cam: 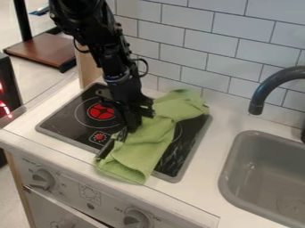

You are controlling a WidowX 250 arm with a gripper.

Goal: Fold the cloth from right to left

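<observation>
In the camera view, the green cloth (146,142) lies slantwise over the right half of the black stovetop (62,120). Its far end is bunched at the stovetop's far right corner and spills past the far edge; its near end reaches over the near edge onto the white counter (199,189). Between the two it narrows to a creased waist, with some of the dark surface bare along its right side. The gripper (132,125) hangs down at the cloth's left side, about midway along it, close against the fabric. Whether it is clenched on the cloth or released, I cannot tell.

As for progress, the fold looks partly made at best. The cloth is gathered into a long, uneven strip, which could come from its right side being drawn leftwards, but no clean layer of right over left can be made out. The far end looks the least settled, a loose heap. What seems left is to bring the remaining right-hand fabric across to the left, lay it down flat, then let the gripper come clear.
</observation>
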